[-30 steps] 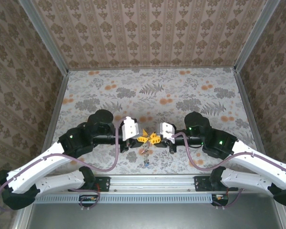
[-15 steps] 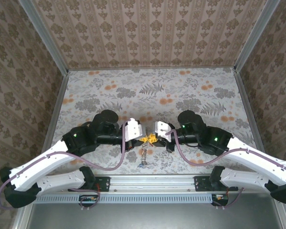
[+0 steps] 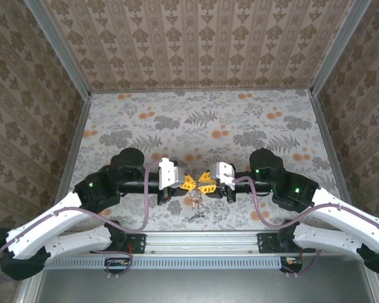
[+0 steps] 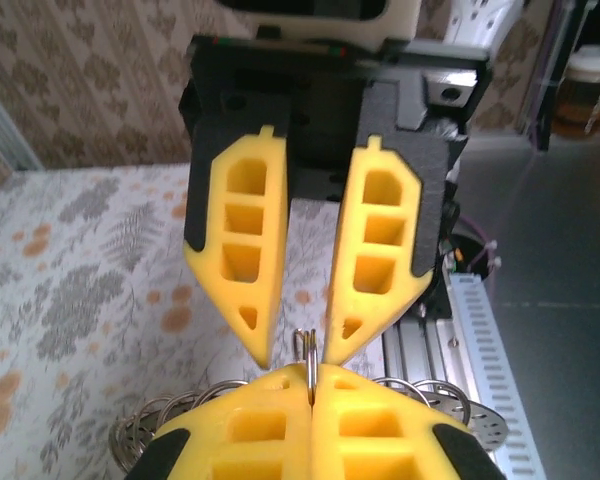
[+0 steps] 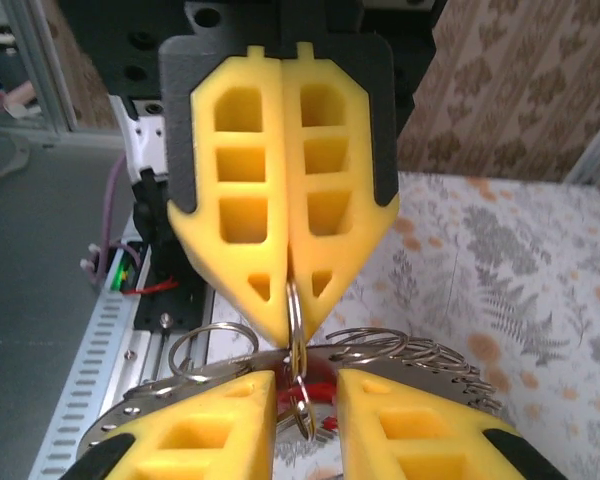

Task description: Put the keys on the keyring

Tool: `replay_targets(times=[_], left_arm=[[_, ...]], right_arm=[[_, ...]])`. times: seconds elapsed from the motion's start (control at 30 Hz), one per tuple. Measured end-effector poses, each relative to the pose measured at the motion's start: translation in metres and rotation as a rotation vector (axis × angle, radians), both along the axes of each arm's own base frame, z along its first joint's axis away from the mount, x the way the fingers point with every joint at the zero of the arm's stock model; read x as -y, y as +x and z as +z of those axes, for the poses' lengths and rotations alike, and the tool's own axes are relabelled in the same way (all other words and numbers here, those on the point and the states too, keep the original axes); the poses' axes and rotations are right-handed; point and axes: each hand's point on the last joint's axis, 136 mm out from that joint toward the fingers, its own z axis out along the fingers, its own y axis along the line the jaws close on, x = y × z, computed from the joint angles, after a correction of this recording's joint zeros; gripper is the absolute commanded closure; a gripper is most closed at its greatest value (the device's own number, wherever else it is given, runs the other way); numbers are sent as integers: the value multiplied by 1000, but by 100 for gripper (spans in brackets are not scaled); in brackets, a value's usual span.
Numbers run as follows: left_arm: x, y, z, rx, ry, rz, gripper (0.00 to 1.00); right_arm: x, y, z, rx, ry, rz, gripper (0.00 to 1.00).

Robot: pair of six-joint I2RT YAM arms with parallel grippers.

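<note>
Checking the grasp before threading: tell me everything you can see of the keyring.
The keyring is a thin silver metal ring, apparently a split ring, seen nearly edge-on from both wrist cameras. One part is pinched between the shut jaws of the left gripper. The rest juts past their tips into the gap between the open jaws of the right gripper, which are not clamping it. A smaller metal loop hangs linked at its free end. Whether a key is on it cannot be told.

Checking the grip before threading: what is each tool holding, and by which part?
The left tool is shut on the keyring, pinching its wire rim edge-on between the fingertips. The right tool is open and holds nothing.
</note>
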Motion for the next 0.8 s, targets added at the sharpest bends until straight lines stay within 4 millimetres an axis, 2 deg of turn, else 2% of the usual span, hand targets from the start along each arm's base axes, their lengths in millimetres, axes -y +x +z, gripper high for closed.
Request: replay_targets(times=[0.5, 0.8], left_arm=[[8, 1, 1, -55, -115, -32, 100], [9, 1, 8, -78, -175, -55, 100]], right_arm=[[0, 0, -4, -3, 2, 7, 85], [-1, 0, -3, -3, 7, 6, 74]])
